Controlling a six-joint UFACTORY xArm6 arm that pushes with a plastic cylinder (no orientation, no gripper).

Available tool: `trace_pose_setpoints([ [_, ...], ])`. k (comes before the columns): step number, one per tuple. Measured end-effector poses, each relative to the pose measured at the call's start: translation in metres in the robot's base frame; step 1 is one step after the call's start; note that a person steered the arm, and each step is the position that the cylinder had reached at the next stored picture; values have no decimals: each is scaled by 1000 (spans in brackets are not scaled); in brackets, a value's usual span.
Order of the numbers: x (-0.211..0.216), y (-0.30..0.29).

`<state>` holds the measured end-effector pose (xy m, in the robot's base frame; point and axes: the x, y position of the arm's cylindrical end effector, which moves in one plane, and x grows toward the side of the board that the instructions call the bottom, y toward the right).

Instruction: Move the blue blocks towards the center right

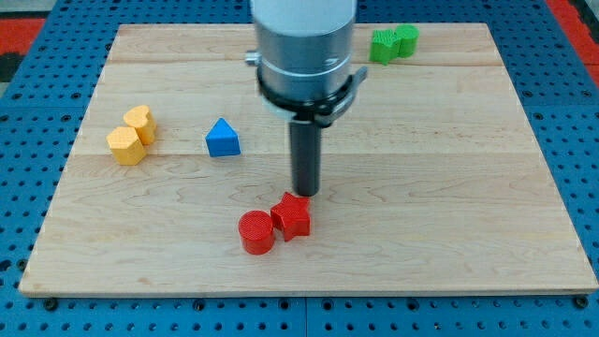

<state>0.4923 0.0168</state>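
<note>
A blue triangular block [223, 139] lies left of the board's middle. It is the only blue block I see. My tip [306, 192] rests on the board near the middle, to the right of and a little below the blue triangle, with a clear gap between them. The tip stands just above the red star block [293, 215], close to it or touching it.
A red cylinder [256, 232] touches the red star's left side. Two yellow blocks [125, 145] [140, 123] sit together at the left. Two green blocks [385, 46] [407, 38] sit at the top right. The wooden board [468, 187] lies on a blue pegboard.
</note>
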Motion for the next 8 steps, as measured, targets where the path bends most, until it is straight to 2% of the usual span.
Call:
trace_pose_setpoints([
  [1, 10, 47],
  [2, 40, 31],
  [3, 40, -12],
  [4, 35, -5],
  [5, 20, -5],
  [6, -36, -9],
  [8, -60, -67],
])
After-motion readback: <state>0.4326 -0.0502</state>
